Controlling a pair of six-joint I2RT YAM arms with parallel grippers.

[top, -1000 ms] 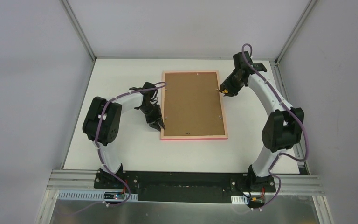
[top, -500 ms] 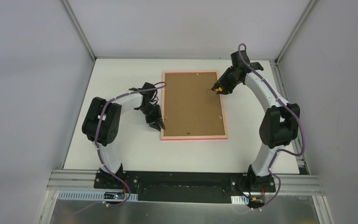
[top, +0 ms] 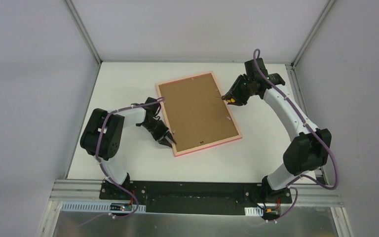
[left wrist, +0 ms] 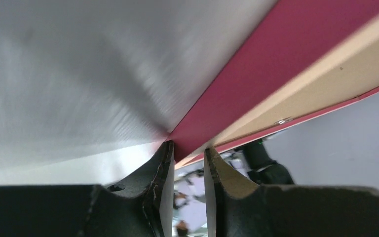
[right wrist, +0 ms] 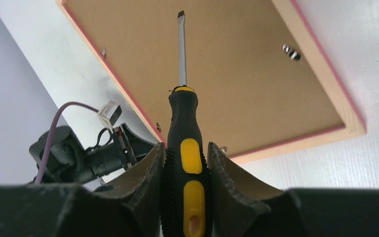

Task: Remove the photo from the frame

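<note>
While my left tool [left wrist: 187, 148] pinches the pink frame [top: 199, 113] by its near-left edge, swivelling it face down on the counter [top: 128, 84], my right tool [right wrist: 186, 147] clamps the screwdriver [right wrist: 182, 113], blade over the brown backing [right wrist: 227, 84], likely for the metal tabs [right wrist: 290, 51]; the photo sits hidden underneath.

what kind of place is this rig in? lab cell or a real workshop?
Probably a lab robot cell, not a workshop: a white table boxed in by plain grey panels on metal posts, a left arm and right arm bolted at its near edge, and a picture frame and screwdriver as props.
</note>
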